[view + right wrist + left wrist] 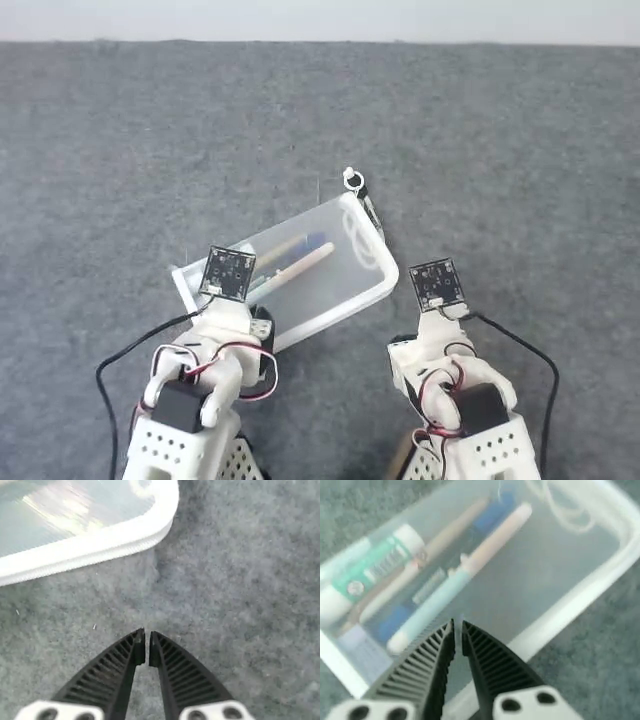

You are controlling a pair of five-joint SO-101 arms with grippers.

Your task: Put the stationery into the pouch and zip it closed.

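Lying slantwise at the middle of the grey table [120, 130], the clear pouch [335, 285] has its white zip band along its near long side. Both arms stand at the table's near edge. The left claw [458, 626] is over the pouch's near-left part, its fingers pressed almost together and pinching nothing; whether it touches the pouch cannot be told. The right claw [146, 634] is over bare table, just off the pouch's near-right corner, likewise pressed together and pinching nothing. Inside the pouch, lengthwise, lie a glue stick [370, 570], a pale pen [485, 550] and other pens beside them. The zip pull [350, 180] sits at the pouch's far-right corner.
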